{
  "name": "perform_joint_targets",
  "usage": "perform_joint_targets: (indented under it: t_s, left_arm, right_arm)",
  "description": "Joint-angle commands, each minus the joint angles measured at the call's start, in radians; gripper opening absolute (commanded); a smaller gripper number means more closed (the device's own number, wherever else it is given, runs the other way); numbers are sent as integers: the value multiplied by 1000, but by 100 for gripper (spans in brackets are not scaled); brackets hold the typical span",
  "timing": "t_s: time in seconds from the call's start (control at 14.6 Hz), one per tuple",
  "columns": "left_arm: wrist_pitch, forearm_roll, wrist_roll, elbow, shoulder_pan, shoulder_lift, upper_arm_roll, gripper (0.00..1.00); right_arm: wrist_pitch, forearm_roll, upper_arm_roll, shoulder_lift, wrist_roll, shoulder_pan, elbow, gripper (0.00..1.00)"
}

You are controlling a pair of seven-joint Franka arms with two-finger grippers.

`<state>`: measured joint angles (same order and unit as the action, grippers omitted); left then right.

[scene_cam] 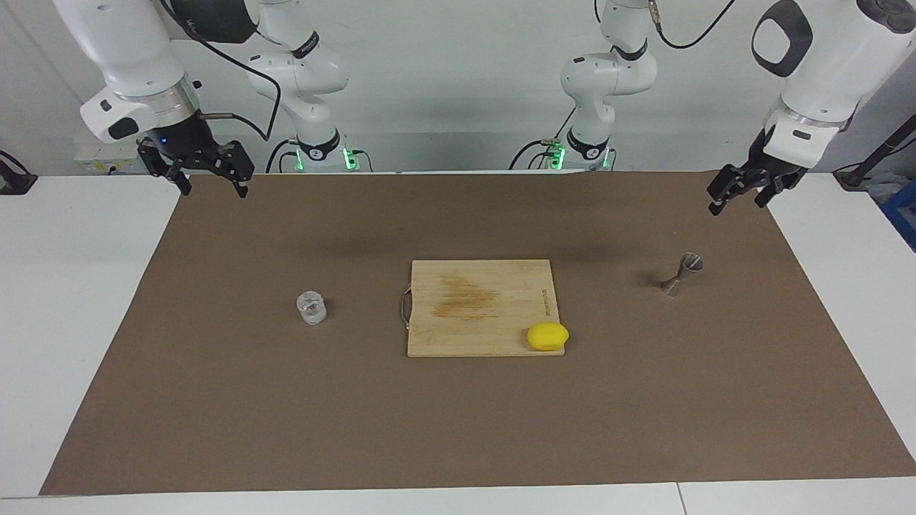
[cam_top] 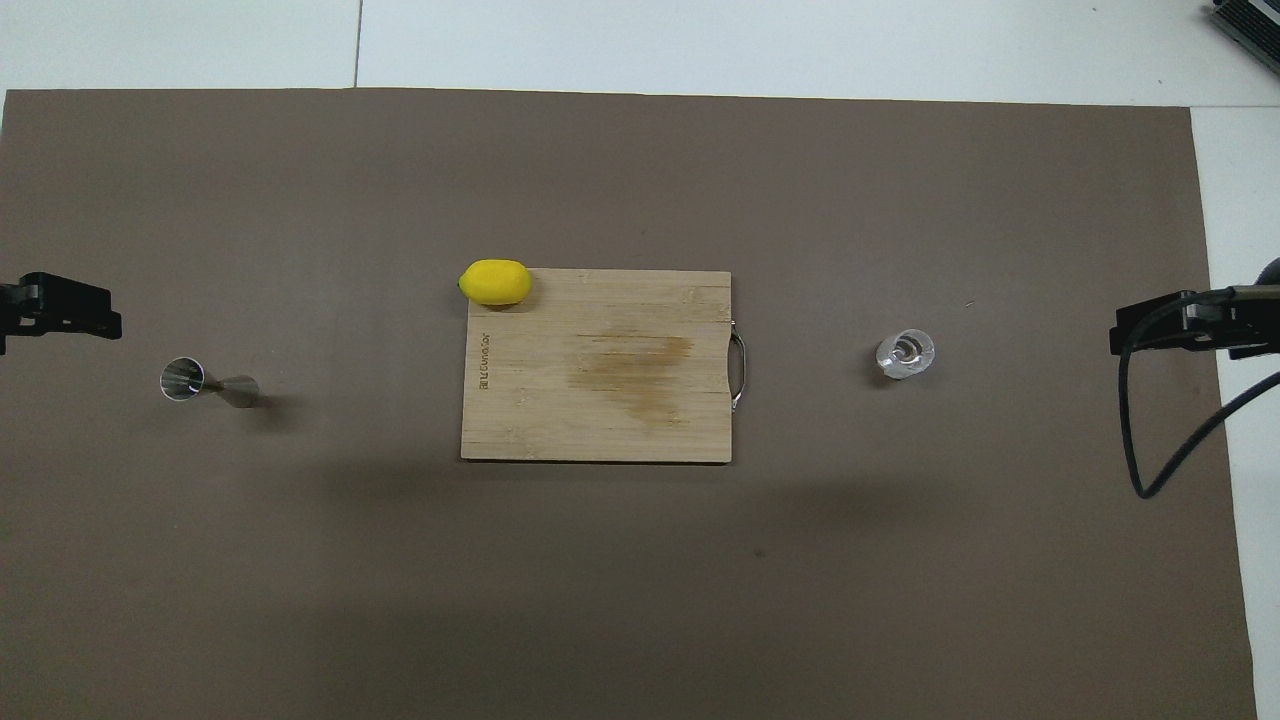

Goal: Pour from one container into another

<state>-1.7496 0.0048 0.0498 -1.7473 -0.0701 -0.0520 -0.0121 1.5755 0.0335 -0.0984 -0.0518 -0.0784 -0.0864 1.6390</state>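
The glass cup (scene_cam: 311,307) stands toward the right arm's end of the mat (scene_cam: 286,429); the jigger (scene_cam: 683,273) (upright) toward the left arm's end; left gripper (scene_cam: 737,194) and right gripper (scene_cam: 212,187) hang spread wide, empty, over the mat's two ends

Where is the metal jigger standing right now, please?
The jigger stands on the brown mat toward the left arm's end, beside the cutting board, untouched.

A white table (scene_cam: 86,300) carries a brown mat (scene_cam: 286,415), holding glass cup (scene_cam: 312,307), cutting board (scene_cam: 472,322) and jigger (scene_cam: 682,275).
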Motion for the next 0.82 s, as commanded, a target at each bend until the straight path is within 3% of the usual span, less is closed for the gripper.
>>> perform_joint_targets:
  t_s: [0.0,0.2,0.48,0.61,0.75]
  left_arm:
    - [-71,-9,-1,-49,-37,-22,4,100]
    - [-134,-9,-1,-43,-48,35,3,100]
    - [-105,-8,1,-11,-88,43,1,100]
    - [-111,-6,8,-76,-92,21,1,100]
    - [-146,-8,10,-78,-79,20,6,100]
  right_arm:
    - [-2,-4,3,1,-63,7,5,100]
    - [-2,-15,3,-2,-151,5,10,100]
    - [7,-108,-3,-19,-253,37,51,100]
    - [17,-177,-4,-20,-323,69,74,100]
    - [21,-257,-6,-19,-397,89,90,100]
